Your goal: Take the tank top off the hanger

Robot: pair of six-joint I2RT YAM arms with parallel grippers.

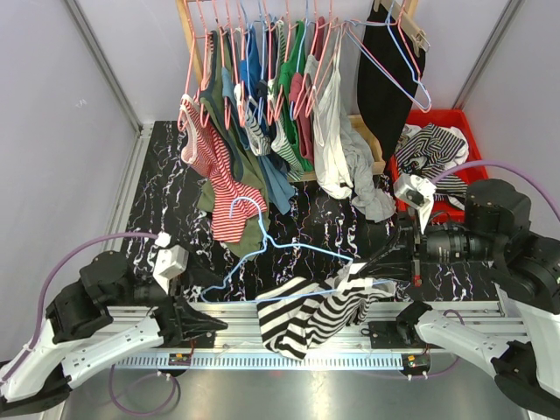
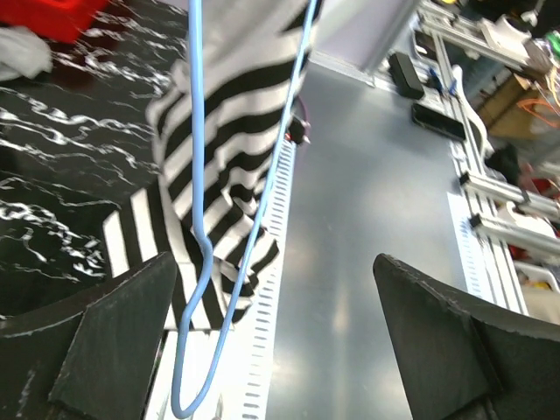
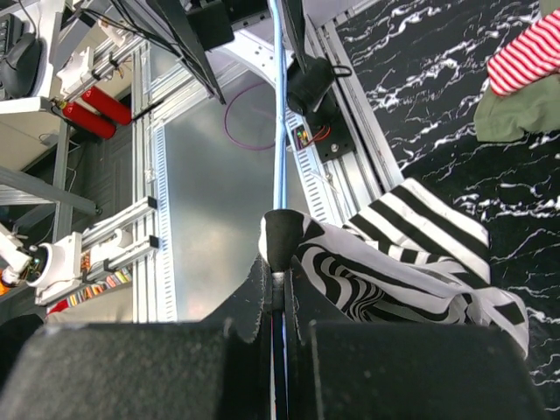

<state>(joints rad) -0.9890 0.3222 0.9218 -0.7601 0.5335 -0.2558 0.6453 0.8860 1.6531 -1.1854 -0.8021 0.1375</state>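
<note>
A black-and-white striped tank top (image 1: pixel 311 311) hangs on a light blue wire hanger (image 1: pixel 262 249) and droops over the table's front rail. My right gripper (image 1: pixel 366 266) is shut on the hanger's wire at the shirt's right shoulder. In the right wrist view the hanger (image 3: pixel 280 131) runs straight out from the closed right gripper (image 3: pixel 282 262), with the tank top (image 3: pixel 394 271) draped to the right. My left gripper (image 1: pixel 214 325) stands open at the hanger's left end. In the left wrist view the left gripper (image 2: pixel 280 332) holds nothing; the hanger's loop (image 2: pixel 197 262) and the tank top (image 2: pixel 219 157) lie near its left finger.
A clothes rack (image 1: pixel 262 79) with many garments and pink hangers stands at the back. A red bin (image 1: pixel 459 131) holding striped clothing sits at the back right. Grey-white cloth (image 1: pixel 363 188) lies on the black marble table (image 1: pixel 166 201). An aluminium rail (image 1: pixel 227 313) runs along the front.
</note>
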